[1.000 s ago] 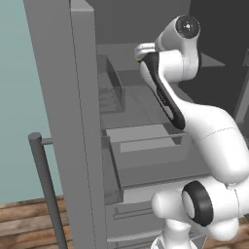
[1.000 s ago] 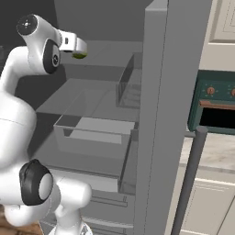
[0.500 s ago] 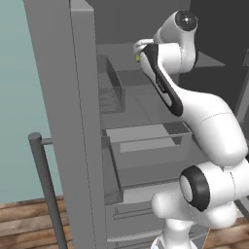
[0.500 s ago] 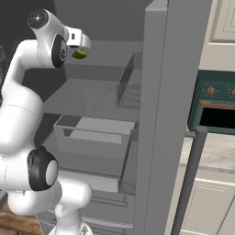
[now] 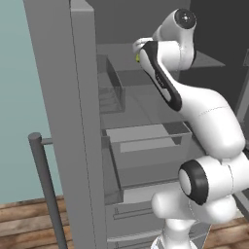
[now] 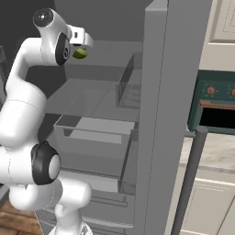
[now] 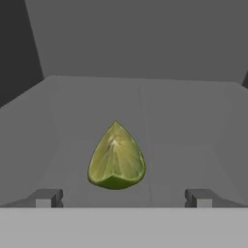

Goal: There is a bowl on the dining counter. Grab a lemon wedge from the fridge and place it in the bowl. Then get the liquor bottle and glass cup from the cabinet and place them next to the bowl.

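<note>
The fridge (image 5: 73, 121) takes up most of both base views, its grey doors swung open: one door panel stands as a tall slab down the left of the left base view, the other down the middle of the right base view, each with a dark vertical bar handle (image 6: 190, 179) at the lower part of the frame. Inside, grey shelves step back toward the top of the frame, and a clear drawer (image 5: 146, 138) sits pulled out at mid-height in the centre. At the right edge of the right base view a dark green oven (image 6: 215, 108) with orange knobs sits under cream panelling. The white arm climbs from the lower right of the left base view and bends up to the top centre, its hand reaching onto an upper shelf (image 7: 145, 101). The gripper (image 7: 121, 197) is spread wide, its two dark fingertips (image 7: 46, 197) far apart at the bottom of the hand view and closed on nothing. The lemon wedge (image 7: 116, 157) lies on the grey shelf between and just beyond those tips, cut face up, pointed end away from the hand; in the right base view it shows as a small green spot (image 6: 80, 53) just beside the hand in the upper left.
</note>
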You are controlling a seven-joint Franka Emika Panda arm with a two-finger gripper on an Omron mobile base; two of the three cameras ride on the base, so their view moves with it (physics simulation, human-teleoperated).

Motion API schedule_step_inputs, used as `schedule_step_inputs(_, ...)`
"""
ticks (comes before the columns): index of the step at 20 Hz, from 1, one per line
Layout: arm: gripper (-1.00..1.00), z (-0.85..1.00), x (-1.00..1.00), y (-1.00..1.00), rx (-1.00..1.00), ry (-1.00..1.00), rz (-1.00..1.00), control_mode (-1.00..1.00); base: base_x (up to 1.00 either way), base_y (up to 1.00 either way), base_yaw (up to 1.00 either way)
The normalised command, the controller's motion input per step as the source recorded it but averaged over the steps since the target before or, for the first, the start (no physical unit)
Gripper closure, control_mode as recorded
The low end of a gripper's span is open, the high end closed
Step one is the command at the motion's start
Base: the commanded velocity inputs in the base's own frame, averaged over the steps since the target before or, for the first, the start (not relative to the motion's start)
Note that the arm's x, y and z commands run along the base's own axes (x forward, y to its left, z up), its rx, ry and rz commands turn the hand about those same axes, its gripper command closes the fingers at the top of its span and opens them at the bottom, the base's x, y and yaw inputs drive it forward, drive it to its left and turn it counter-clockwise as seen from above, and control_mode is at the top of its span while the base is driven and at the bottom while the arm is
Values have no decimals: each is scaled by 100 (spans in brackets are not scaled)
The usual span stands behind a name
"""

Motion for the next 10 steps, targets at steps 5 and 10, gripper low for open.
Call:
schedule_step_inputs(5,-100,-5,18,0,0,0,0,-100,0,0,0)
schedule_step_inputs(10,-100,0,20,0,0,0,0,-100,0,0,0)
